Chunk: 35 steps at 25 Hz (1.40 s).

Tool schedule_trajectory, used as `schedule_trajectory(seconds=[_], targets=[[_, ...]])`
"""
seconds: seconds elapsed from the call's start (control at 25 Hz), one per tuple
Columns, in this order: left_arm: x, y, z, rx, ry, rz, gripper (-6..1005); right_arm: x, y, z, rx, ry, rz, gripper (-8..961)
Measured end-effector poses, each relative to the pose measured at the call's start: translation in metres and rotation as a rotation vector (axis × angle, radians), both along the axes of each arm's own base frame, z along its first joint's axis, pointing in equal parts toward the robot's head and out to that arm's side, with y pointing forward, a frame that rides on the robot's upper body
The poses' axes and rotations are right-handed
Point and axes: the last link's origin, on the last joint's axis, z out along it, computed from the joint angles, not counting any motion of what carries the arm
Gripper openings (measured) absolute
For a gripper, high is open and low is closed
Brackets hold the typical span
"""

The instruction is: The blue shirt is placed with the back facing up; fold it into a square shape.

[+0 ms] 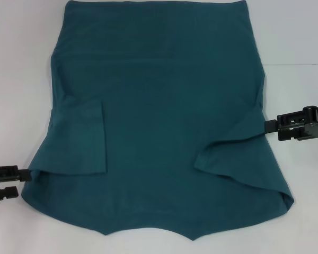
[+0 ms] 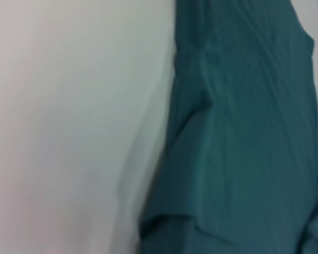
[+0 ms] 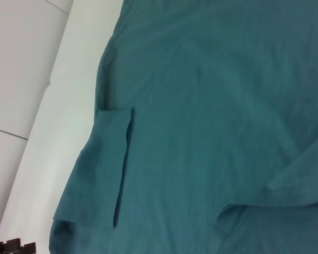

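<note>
**Shirt spread on the table, both sleeves folded in, grippers at its edges**

The blue shirt (image 1: 164,121) lies flat on the white table (image 1: 21,79), filling most of the head view. Both short sleeves are turned inward onto the body: the left sleeve (image 1: 85,137) lies as a neat rectangle, and the right sleeve (image 1: 230,153) lies as a slanted flap. The neckline edge sits nearest the robot, and the far hem is just in view at the top of the picture.

Only the head view shows both arms. The left gripper (image 1: 4,182) sits at the near left corner of the shirt, its tip touching the fabric edge; its two black fingers stand a little apart, with nothing visibly between them. The right gripper (image 1: 278,127) reaches in from the right side, and its tip meets the shirt edge where the right sleeve folds over. Whether it pinches cloth cannot be told.

The left wrist view shows only the shirt's edge (image 2: 238,132) beside bare table (image 2: 69,127), with soft wrinkles and no fingers. The right wrist view looks across the shirt (image 3: 201,106) to the folded left sleeve (image 3: 106,169), and catches the left gripper (image 3: 13,246) as a dark shape at the picture's border.
</note>
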Motion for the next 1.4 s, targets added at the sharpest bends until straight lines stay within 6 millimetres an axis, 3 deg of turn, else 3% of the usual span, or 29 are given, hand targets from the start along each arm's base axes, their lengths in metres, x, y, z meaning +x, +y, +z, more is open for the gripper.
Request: schedule_trajectory(seconds=[0.24,0.44,0.92,1.4], targets=[[-0.002,0.009,-0.007,0.024,0.087,-0.082,637,0.002,-0.001,0.0,0.01,0.007,-0.001,675],[-0.007,0.013,-0.008,0.029,0.131,-0.038,643,0.004,-0.002,0.003,0.024,0.021,-0.01,675],[-0.009,0.02,-0.022,0.021,0.15,-0.026,655,0.007,-0.003,0.007,0.044,0.038,-0.021,674],[0.001,0.032,-0.035,-0.009,0.119,-0.018,647,0.009,-0.004,0.008,0.055,0.046,-0.026,674]])
